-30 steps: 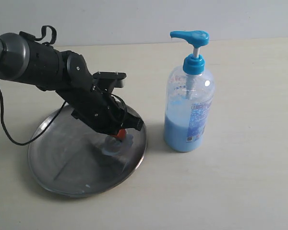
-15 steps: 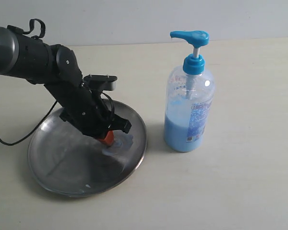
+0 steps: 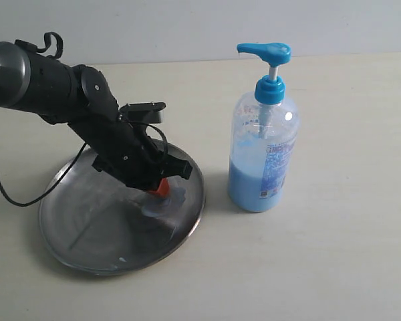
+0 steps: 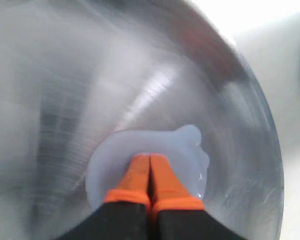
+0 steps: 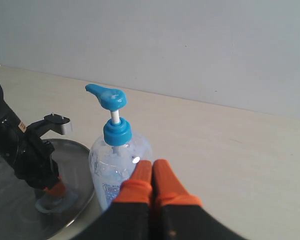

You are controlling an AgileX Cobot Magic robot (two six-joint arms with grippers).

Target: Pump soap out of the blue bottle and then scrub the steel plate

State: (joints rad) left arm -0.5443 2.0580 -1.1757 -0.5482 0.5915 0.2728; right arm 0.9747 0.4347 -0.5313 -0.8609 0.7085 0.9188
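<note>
Wide, shallow round plate of grey brushed steel (image 3: pixel 80 221) on a beige table (image 3: pixel 334 267). A tall clear pump bottle (image 3: pixel 262 154) with a blue head stands upright just beside the plate's rim — its blue-and-white label (image 3: pixel 275 167) is too small to read. The left gripper (image 3: pixel 162 189), orange tips pressed together, rests in the pale blue soap smear (image 4: pixel 190 150) on the plate. The right gripper (image 5: pixel 151 172) — also closed, holding nothing — hangs near the bottle.

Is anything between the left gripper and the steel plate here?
Only the soap: the left gripper, orange tips shut, sits in that pale blue smear on the steel plate. The blue bottle stands beside the plate, not in the way.
</note>
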